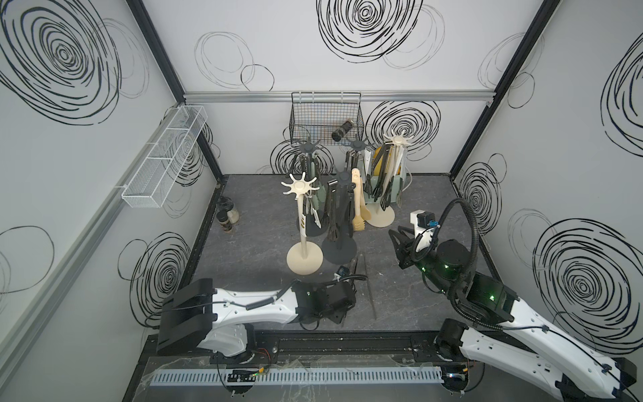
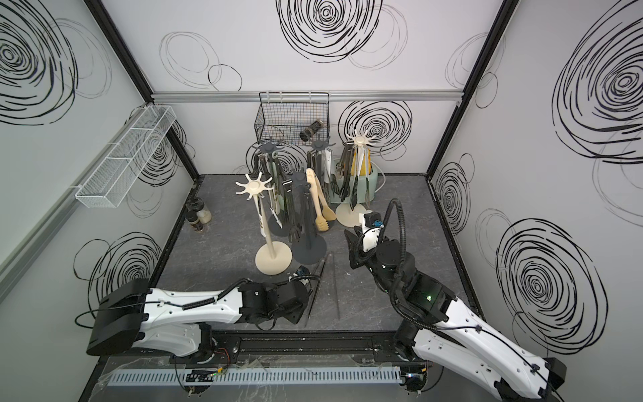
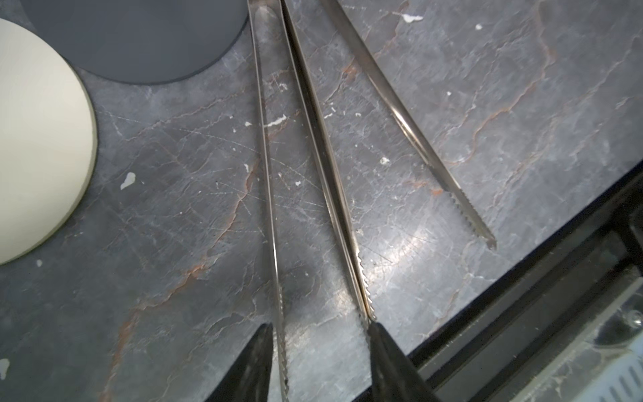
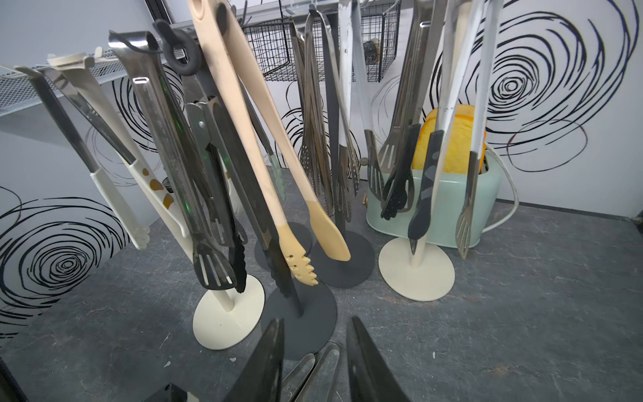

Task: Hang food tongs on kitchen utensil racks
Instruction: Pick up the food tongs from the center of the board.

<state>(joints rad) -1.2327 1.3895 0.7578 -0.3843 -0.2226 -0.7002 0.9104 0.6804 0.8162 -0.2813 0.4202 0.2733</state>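
Two pairs of steel food tongs lie side by side on the grey floor near the front, seen in a top view [image 1: 368,289]. In the left wrist view, one pair [image 3: 271,174] has its two serrated tips between the fingers of my left gripper [image 3: 320,325]. The gripper is open, with its fingers close along the outside of both arms. The other pair [image 3: 410,125] lies beside it. My right gripper [image 4: 317,319] hovers partly open, facing the hanging tongs. Several kitchen utensil racks, such as the cream one [image 1: 299,188] and the dark grey one [image 1: 342,177], carry hanging tongs, including a beige wooden pair [image 4: 264,146].
A black wire basket [image 1: 325,118] hangs on the back wall and a white mesh tray [image 1: 163,156] on the left wall. Spice jars [image 1: 228,215] stand at the left floor edge. A mint toaster [image 4: 449,195] sits behind the right cream rack. The black front rail [image 3: 522,306] runs close to the tongs' tips.
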